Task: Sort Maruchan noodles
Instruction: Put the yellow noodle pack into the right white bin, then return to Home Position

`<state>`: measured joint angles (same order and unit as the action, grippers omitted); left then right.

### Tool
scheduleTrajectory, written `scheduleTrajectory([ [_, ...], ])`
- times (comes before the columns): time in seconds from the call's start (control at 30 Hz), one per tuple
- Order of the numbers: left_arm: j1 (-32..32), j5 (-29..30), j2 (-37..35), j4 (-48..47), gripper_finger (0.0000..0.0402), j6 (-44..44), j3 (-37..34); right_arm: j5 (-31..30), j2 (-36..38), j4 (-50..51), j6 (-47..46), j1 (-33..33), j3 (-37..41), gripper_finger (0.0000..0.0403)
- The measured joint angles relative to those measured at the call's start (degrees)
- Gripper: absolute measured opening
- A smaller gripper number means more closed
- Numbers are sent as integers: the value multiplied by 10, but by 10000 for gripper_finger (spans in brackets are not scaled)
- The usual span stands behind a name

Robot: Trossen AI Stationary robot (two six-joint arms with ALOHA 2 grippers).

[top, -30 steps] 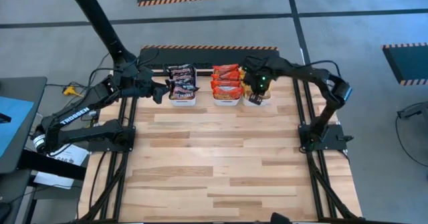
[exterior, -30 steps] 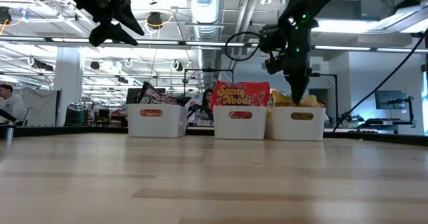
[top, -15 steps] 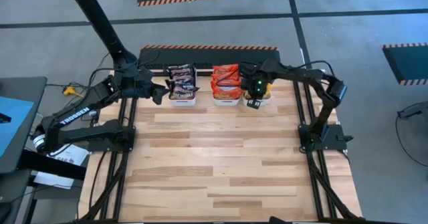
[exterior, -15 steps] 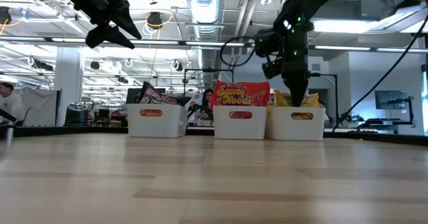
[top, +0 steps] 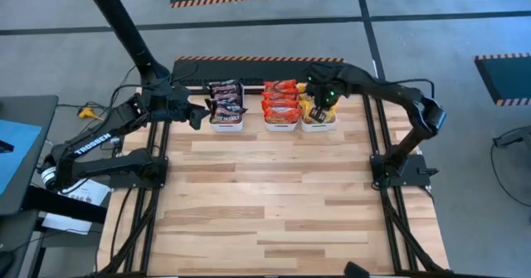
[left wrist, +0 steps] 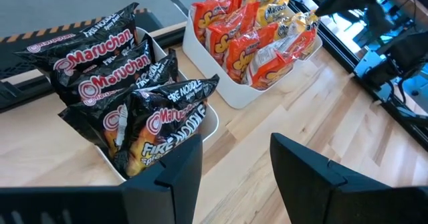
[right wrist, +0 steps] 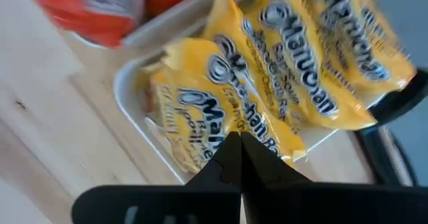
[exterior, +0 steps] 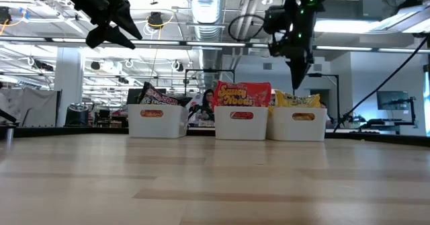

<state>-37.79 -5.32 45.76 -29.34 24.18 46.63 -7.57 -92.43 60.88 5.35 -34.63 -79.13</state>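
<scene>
Now all noodle packets stand on edge in three white bins [top: 226, 126] at the table's far edge — black packets [left wrist: 114, 83], red packets [top: 280, 104], yellow packets [right wrist: 267, 97] — label faces up. Right gripper [top: 318, 105] pressed together above yellow; left gripper [top: 196, 116] spread, empty, beside black

Overhead looking down, low level across table [exterior: 215, 178], wrists close, probably all sharing bins [top: 271, 122]

- The left arm reaches in from the left side; the left gripper [top: 197, 114] is raised in the air, with its jaws apart and nothing between them.
- The right arm is stretched out, bent at the elbow; the right gripper [exterior: 296, 77] points down, jaws pressed together, empty.
</scene>
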Motion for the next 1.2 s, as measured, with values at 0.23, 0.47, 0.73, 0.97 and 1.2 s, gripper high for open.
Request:
scheduleTrajectory([
  [0.23, 0, 0, 0, 1, 164, 0, 0, 28, -58, 12, 0, -25, 7, 11],
  [0.47, 0, -15, 0, 1, 164, 2, 0, 0, -69, 22, 3, -8, -6, 11],
  [0.73, 0, -29, 0, 1, 164, -10, 0, -3, -33, 38, -18, -7, -59, 11],
  [0.97, 39, -43, -16, 1, 164, -67, 0, -2, 25, 36, -37, -1, -95, 11],
  [1.2, 128, 49, -53, 1, 164, -88, 0, -2, 89, 26, -87, 20, -103, 11],
])
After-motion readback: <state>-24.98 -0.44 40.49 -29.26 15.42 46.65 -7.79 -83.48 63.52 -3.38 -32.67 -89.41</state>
